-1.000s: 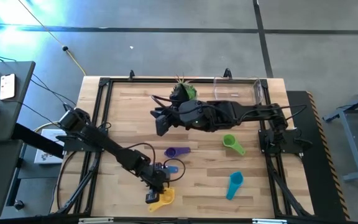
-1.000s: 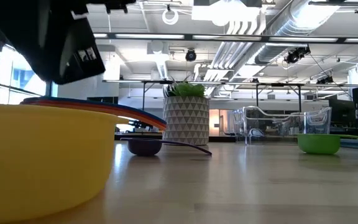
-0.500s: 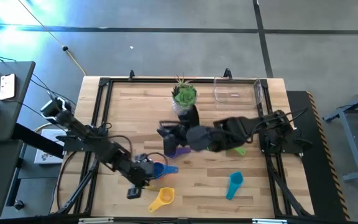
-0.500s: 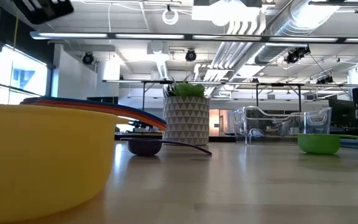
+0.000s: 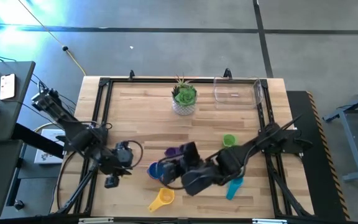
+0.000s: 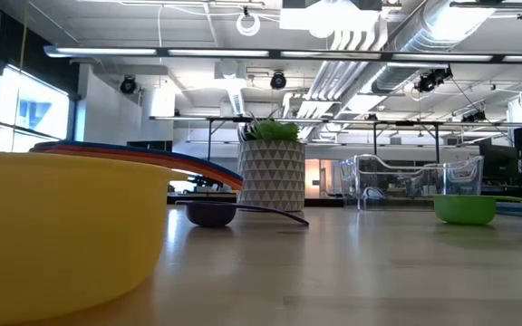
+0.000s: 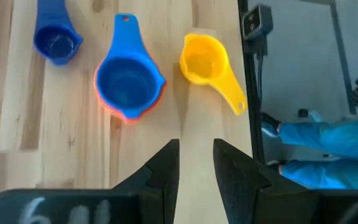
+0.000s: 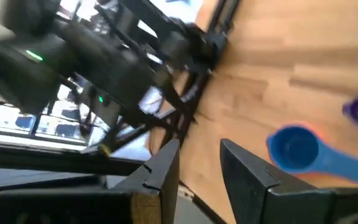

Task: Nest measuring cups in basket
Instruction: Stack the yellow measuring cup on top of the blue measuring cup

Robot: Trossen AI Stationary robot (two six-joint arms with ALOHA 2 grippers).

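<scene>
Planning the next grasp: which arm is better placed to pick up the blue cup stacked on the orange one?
Right, probably. The right tool hangs open beside the blue plastic measuring cup, while the left tool is over the left part of the table, farther away.

Bright ceiling lights (image 6: 361, 41) fill the room. Blue glare washes the floor (image 5: 17, 34). The right wrist view is blurry.
</scene>
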